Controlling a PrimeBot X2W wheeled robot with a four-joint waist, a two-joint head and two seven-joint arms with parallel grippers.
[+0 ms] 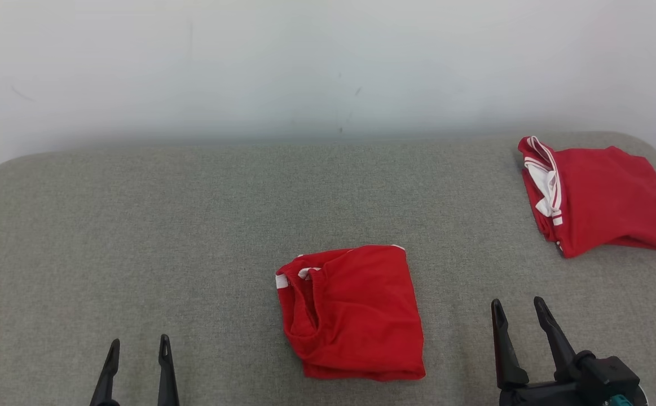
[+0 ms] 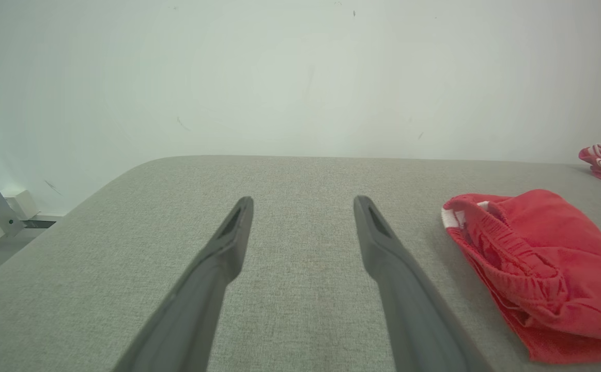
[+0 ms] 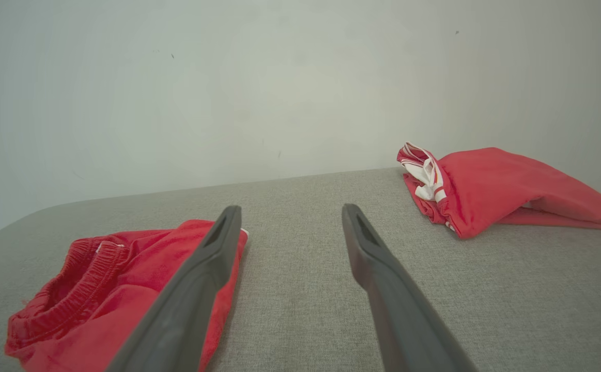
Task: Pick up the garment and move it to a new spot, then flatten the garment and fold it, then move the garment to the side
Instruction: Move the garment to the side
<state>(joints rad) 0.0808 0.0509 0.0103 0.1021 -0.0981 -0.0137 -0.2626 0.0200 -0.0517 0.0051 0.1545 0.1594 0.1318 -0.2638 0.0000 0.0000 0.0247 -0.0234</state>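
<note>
Red folded garment point(image 1: 353, 313) lies at six o'clock on the bench point(image 1: 136, 225); left pincer point(image 1: 139, 339) and right pincer point(image 1: 518, 301) spread, empty. Risk: a single-layer pinch may unfold it; second garment point(image 1: 604, 194) at two o'clock invites confusion.

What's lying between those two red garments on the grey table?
Nothing: only bare table separates the middle garment from the corner garment, clearest in the head view.
</note>
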